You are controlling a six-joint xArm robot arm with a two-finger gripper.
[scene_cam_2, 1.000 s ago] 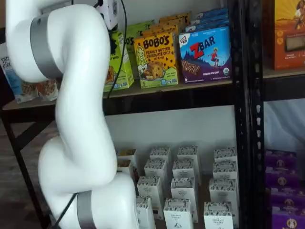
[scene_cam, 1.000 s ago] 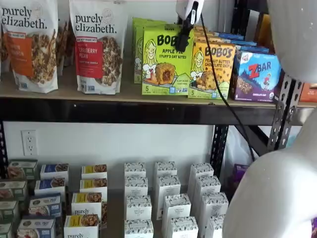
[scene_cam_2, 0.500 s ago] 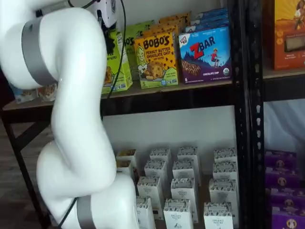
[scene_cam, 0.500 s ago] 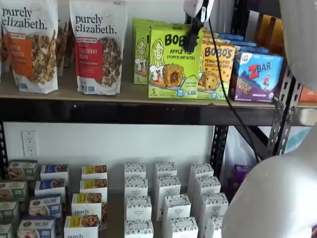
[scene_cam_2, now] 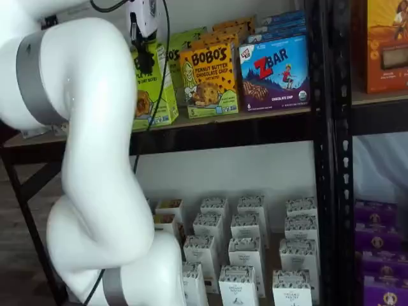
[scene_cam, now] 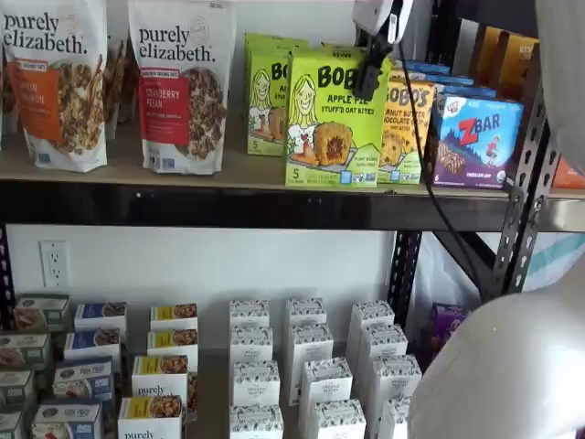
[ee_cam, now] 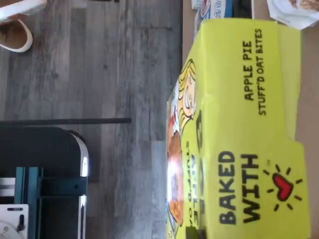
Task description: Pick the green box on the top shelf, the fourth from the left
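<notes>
— Since the green box (scene_cam: 331,117) stands forward of the row behind it, near the front rail of the top shelf (scene_cam: 228,206), where would you say it is?

— At the shelf's front edge, base apparently on the board, upright. Its printed face looks out toward the aisle and its long axis runs vertically. The wrist view shows its lid panel (ee_cam: 249,129) filling much of the frame's right half, floor beyond, which fits a box brought out to the lip.

— And the gripper (scene_cam: 373,66)?

— It hangs over the box's upper right corner, black fingers down on the carton's top. Whether they pinch it I cannot tell; only one dark finger reads clearly in both shelf views (scene_cam_2: 145,60).

— Neighbours?

— Another green carton (scene_cam: 267,91) sits behind and to the side; the yellow peanut butter box (scene_cam: 407,123) just beside, the ZBar box (scene_cam: 475,137) further along. A top grip probably suits this tight spacing.
</notes>
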